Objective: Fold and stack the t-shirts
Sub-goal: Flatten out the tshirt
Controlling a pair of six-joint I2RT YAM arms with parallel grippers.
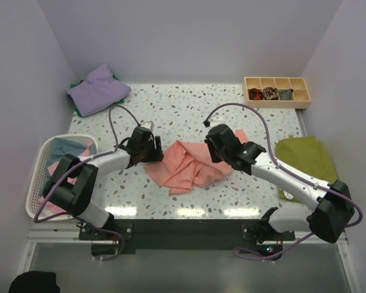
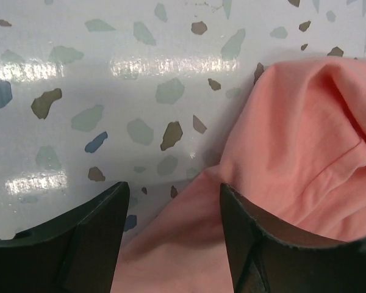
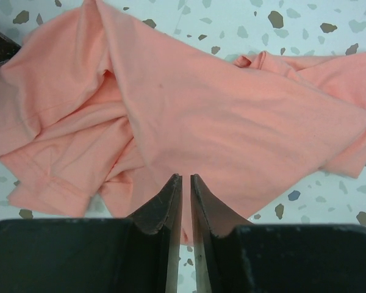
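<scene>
The crumpled salmon-pink cotton t-shirt lay heaped on the white speckled table, not yet spread flat, so the step in hand was probably flattening, before any fold. At the shirt's left edge the left gripper stood with jaws spread over the cloth. At the shirt's right side the right gripper had its fingers pressed almost together (whether on cloth, I could not tell). The next move called for firm pinches at opposite edges of the shirt, then drawing them apart.

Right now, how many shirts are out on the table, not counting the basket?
3: salmon shirt crumpled at centre, lavender shirt in the far-left corner, olive shirt at the right edge. A green sliver under the lavender one may be a fourth.
</scene>
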